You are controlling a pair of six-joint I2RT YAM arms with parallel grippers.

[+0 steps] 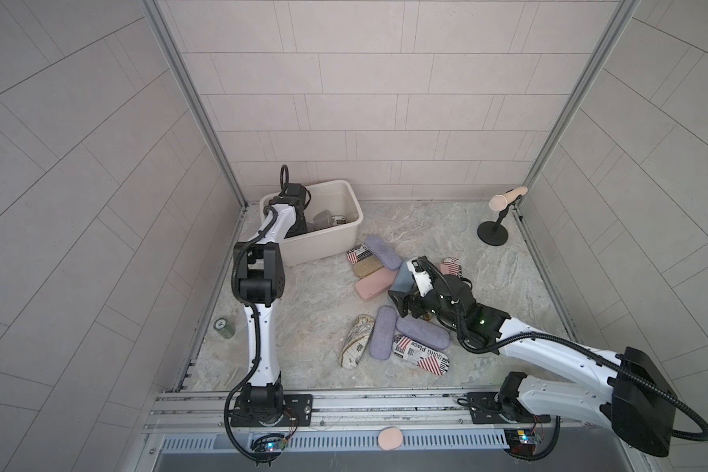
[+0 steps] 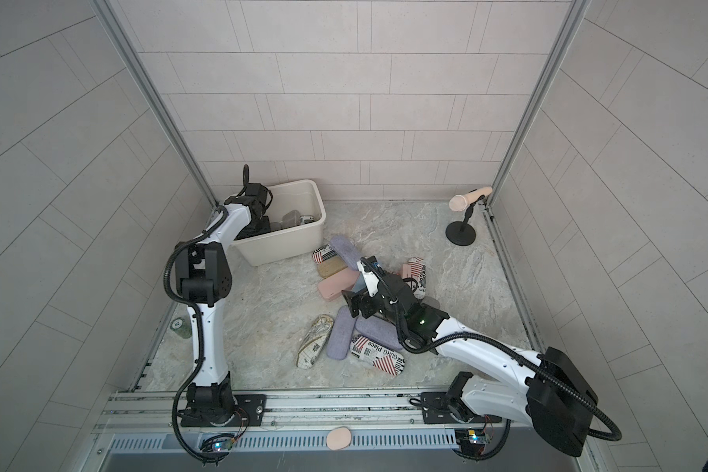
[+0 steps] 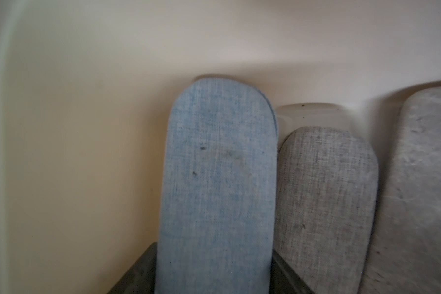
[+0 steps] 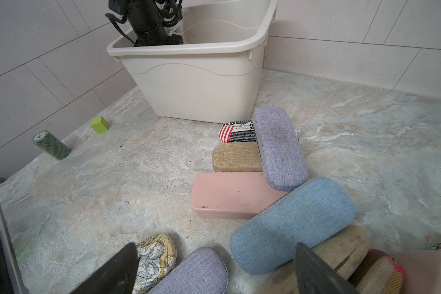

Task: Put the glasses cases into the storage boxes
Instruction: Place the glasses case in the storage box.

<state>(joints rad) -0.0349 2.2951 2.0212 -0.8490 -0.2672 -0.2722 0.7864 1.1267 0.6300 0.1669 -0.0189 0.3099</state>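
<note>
The cream storage box (image 1: 323, 245) (image 2: 279, 245) (image 4: 201, 89) stands at the back left. My left gripper (image 3: 214, 250) reaches down inside it, out of sight in both top views. Its fingers flank a light blue glasses case (image 3: 219, 178) leaning on the box wall beside two grey cases (image 3: 323, 191). The blur hides whether they still press it. My right gripper (image 1: 401, 302) (image 4: 214, 269) hangs open and holds nothing. It is above the loose pile: a light blue case (image 4: 290, 226), a pink one (image 4: 229, 196), lilac ones (image 4: 278, 150) and a tan one (image 4: 237, 157).
More cases lie toward the front: lilac (image 1: 385, 337), flag print (image 1: 419, 353) and map print (image 1: 356, 341). A microphone stand (image 1: 493, 233) is at the back right. A green can (image 4: 51, 145) and a green cube (image 4: 99, 124) sit in front of the box, toward the left.
</note>
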